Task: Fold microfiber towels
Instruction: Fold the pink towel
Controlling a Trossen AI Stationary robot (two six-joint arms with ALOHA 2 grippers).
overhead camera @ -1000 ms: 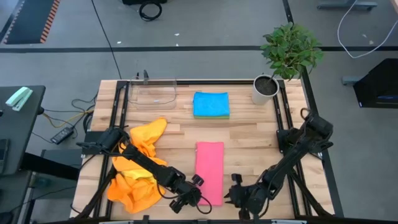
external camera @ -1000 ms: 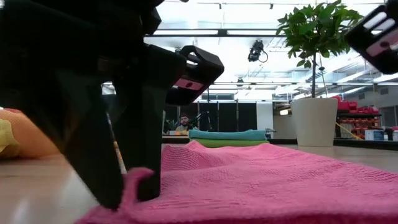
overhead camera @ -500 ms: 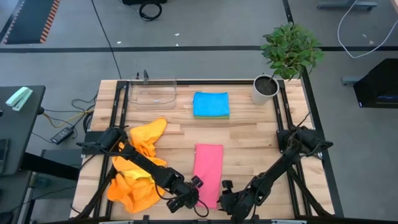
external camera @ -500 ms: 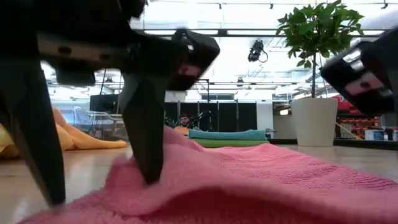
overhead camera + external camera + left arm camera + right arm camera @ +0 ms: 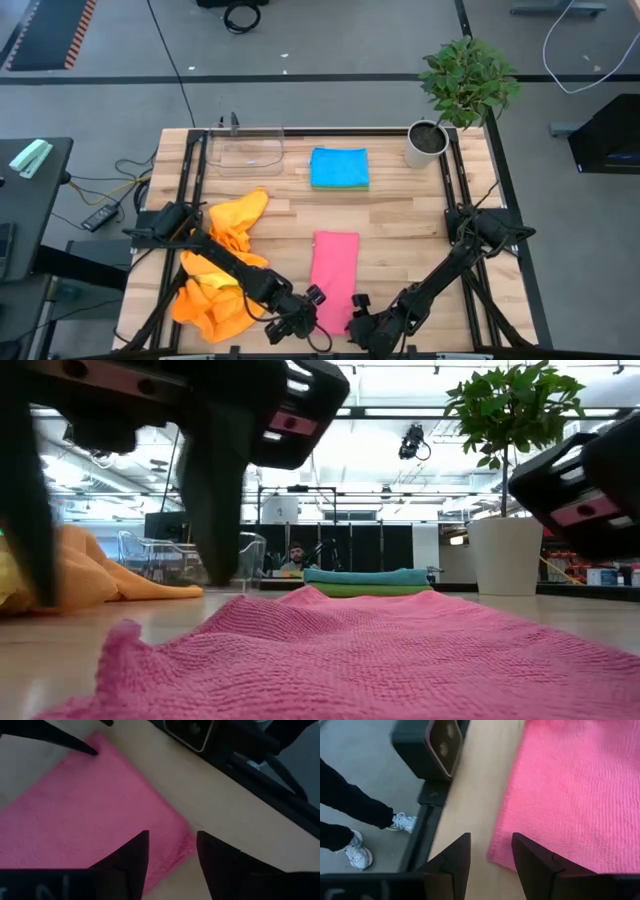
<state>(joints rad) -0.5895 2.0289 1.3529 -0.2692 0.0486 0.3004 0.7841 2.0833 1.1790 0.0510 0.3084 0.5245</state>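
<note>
A pink towel lies on the table as a long strip, running from near to far. Its near left corner stands up a little. My left gripper is open and raised above that corner, touching nothing. In the low view its fingers hang clear of the table. My right gripper is also open, and it hovers over the towel's near right corner. A heap of orange and yellow towels lies at the left. A folded blue towel sits on a green one at the far middle.
A clear plastic tray stands at the far left. A potted plant stands at the far right. The low camera's housing sits at the near edge between the two grippers. A person's legs show beyond the near edge.
My left gripper has opened, let go of the pink towel's near left corner and risen. The corner first bunched up, then dropped back almost flat. My right gripper has come down and moved left toward the towel's near right corner.
</note>
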